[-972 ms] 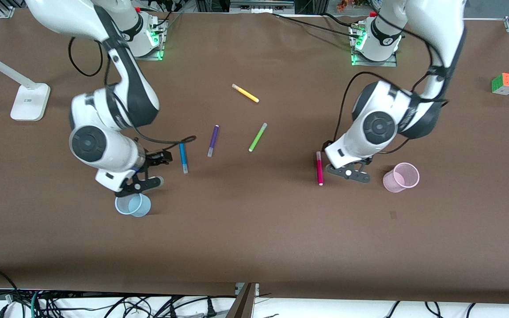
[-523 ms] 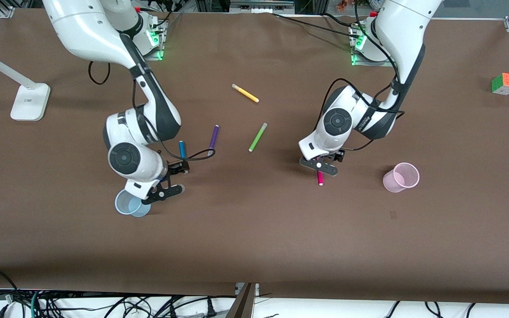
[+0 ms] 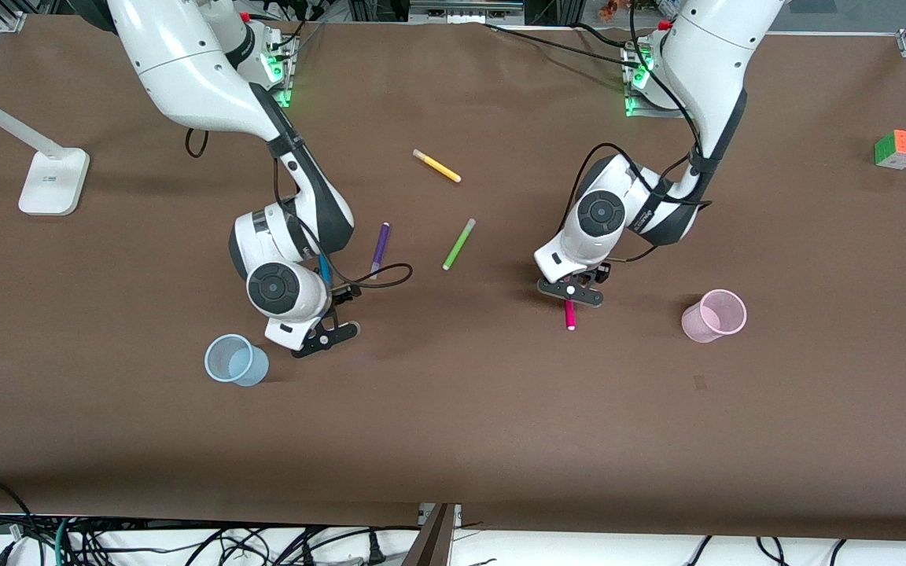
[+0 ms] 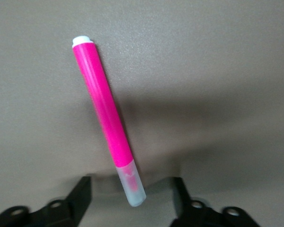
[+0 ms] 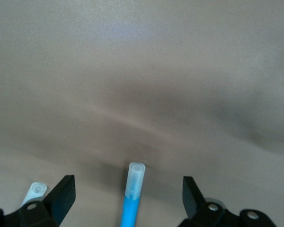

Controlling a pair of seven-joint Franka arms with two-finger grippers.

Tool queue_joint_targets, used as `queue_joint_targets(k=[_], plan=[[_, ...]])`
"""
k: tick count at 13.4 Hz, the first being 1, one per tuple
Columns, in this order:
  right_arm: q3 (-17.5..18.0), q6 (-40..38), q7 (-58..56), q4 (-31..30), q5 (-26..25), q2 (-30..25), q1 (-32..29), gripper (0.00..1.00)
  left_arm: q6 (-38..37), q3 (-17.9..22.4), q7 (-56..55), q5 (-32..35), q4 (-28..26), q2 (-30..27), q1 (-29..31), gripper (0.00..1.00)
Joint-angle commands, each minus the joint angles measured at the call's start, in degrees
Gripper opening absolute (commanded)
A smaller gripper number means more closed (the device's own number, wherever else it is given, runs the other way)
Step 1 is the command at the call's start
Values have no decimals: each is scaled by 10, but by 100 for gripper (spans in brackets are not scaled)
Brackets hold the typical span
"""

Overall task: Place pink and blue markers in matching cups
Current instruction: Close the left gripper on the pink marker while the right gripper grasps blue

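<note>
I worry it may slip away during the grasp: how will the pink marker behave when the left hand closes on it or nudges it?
The pink marker is a slim round tube lying flat on the table, so a nudge would probably roll it. It looks stiff and light. The open left hand straddles its cap end, so an off-centre pinch might let it pivot.

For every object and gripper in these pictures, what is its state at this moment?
Pink marker: lying flat, capped, not gripped.
Blue marker: lying flat, not gripped.
Pale pink cup: upright, empty.
Pale blue cup: upright, empty.
Left gripper: open, astride the pink marker's cap.
Right gripper: open, astride the blue marker's end.
</note>
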Motion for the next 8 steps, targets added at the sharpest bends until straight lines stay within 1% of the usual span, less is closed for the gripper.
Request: queue_joint_targets(k=[1, 3, 4, 5, 6, 8], plan=[[-2, 49, 6, -39, 1, -6, 1, 98, 6, 2, -14, 13, -1, -2, -2, 13], [-2, 51, 6, -46, 1, -6, 1, 80, 6, 2, -14, 14, 0, -2, -1, 2], [-2, 51, 6, -48, 2, -7, 1, 60, 6, 2, -14, 13, 0, -4, -1, 0], [-2, 51, 6, -48, 2, -7, 1, 37, 1, 2, -13, 13, 3, -6, 0, 0], [-2, 51, 6, -48, 2, -8, 1, 27, -3, 2, -9, 13, 5, -12, 0, 0], [-2, 51, 6, -48, 2, -8, 2, 4, -25, 5, -8, 14, 11, -30, 7, 0]])
